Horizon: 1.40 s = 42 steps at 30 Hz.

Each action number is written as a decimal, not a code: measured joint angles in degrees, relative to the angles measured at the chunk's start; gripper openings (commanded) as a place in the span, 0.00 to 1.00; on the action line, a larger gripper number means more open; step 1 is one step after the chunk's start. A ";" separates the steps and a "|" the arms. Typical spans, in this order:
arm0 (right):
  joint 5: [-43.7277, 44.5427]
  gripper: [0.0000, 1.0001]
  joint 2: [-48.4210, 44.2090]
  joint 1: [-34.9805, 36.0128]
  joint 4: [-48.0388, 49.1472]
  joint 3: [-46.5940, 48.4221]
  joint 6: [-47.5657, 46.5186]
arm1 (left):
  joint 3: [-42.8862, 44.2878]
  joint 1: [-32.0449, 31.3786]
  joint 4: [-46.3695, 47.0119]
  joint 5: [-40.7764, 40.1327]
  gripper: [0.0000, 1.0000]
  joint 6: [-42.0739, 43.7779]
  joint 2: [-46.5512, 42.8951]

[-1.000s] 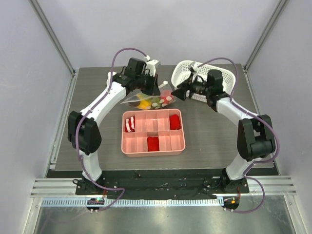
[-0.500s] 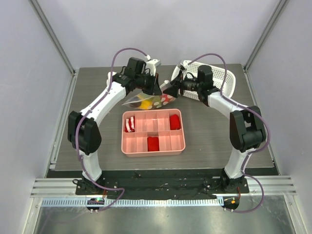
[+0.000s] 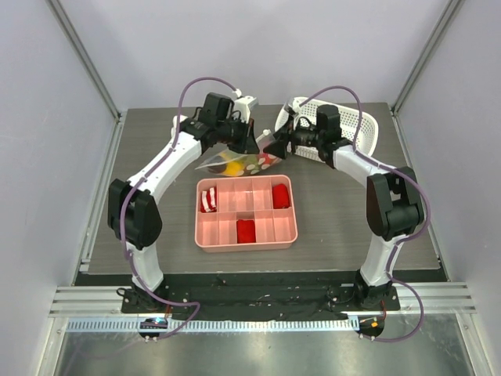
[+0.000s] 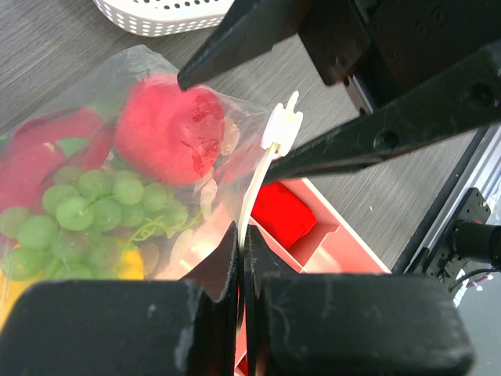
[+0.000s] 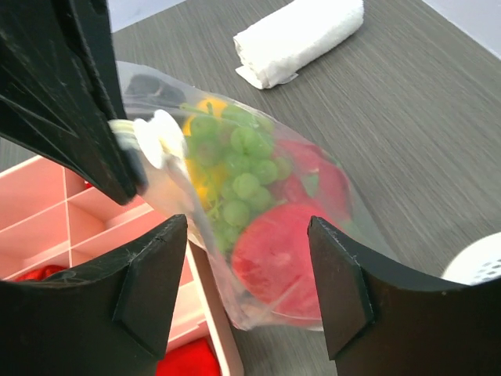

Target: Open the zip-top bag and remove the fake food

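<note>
The zip-top bag [image 3: 235, 163] hangs clear and floppy just behind the pink tray, lifted by its zip edge. My left gripper [image 4: 241, 235] is shut on the white zip strip [image 4: 258, 176], below the white slider [image 4: 283, 125]. Inside the bag lies the fake food: a red round piece [image 4: 176, 129], green grapes [image 4: 102, 204] and a yellow piece [image 4: 125, 266]. My right gripper [image 5: 246, 266] is open, its fingers standing either side of the bag's lower end, around the red piece [image 5: 274, 258], not closed on it. From above, the right gripper [image 3: 272, 146] faces the left gripper [image 3: 249, 143].
A pink compartment tray [image 3: 246, 245] with red blocks [image 3: 246, 230] sits at the table's middle, just in front of the bag. A white basket [image 3: 364, 125] stands at the back right. A white rolled cloth [image 5: 301, 39] lies on the table beyond the bag.
My right gripper has shifted slightly left at the bag, and its fingers now straddle the bag's end. The left gripper has kept hold of the zip edge.
</note>
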 measured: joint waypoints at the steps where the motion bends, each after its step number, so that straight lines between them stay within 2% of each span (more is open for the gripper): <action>1: 0.09 0.69 -0.13 -0.20 -0.37 0.00 -0.66 | -0.31 0.00 -0.04 0.00 0.00 0.26 -0.26; 8: -1.44 0.68 -0.02 -1.09 -2.51 2.71 -2.38 | -0.55 0.00 -0.09 0.00 0.00 0.74 -0.68; 16: -4.79 0.60 0.15 -0.94 -0.13 2.93 -3.02 | -0.55 -0.02 -0.11 0.00 0.00 0.76 -0.68; 20: -6.16 0.45 1.29 -0.46 2.51 3.02 -1.51 | -0.55 -0.09 -0.13 -0.02 0.00 0.76 -0.68; 21: -6.69 0.37 1.84 -0.31 3.13 3.13 -1.07 | -0.55 -0.11 -0.13 -0.02 0.00 0.74 -0.68; 22: -7.10 0.23 2.36 -0.07 3.54 3.37 -0.63 | -0.55 -0.11 -0.13 -0.02 0.00 0.72 -0.68; 23: -7.54 0.01 2.93 0.11 3.87 3.67 -0.17 | -0.55 -0.09 -0.13 -0.02 0.03 0.70 -0.68; 25: -8.59 0.01 3.67 0.50 4.33 4.02 0.44 | -0.44 -0.09 -0.22 -0.24 0.19 0.68 -0.68; 26: -8.81 0.01 3.76 0.72 4.28 4.02 0.83 | -0.17 -0.07 -0.59 -0.35 0.35 0.37 -0.68; 28: -8.90 0.01 3.76 0.96 4.15 4.02 1.05 | 0.66 0.00 -1.33 -0.17 0.49 -0.09 -0.68; 29: -8.96 0.01 3.76 1.05 4.20 4.02 1.01 | 1.03 0.02 -1.16 -0.13 0.52 -0.35 -0.70; 31: -9.01 0.01 3.74 1.09 4.07 4.02 0.79 | 1.68 0.02 -0.92 -0.26 0.53 -1.38 -0.90; 35: -9.14 0.01 3.63 1.03 3.69 3.63 0.55 | 3.78 0.02 -1.14 -0.76 0.40 -1.60 -0.90; 37: -9.20 0.01 3.32 0.94 3.67 2.91 0.55 | 5.44 0.02 -1.09 -1.20 0.39 -1.51 -0.90; 40: -9.33 0.01 2.49 0.76 3.17 1.99 0.48 | 6.82 0.02 -0.55 -1.84 0.32 -1.31 -0.90; 42: -9.46 0.01 1.86 0.76 2.86 1.75 0.35 | 7.04 0.02 -0.46 -1.75 0.32 -1.31 -0.76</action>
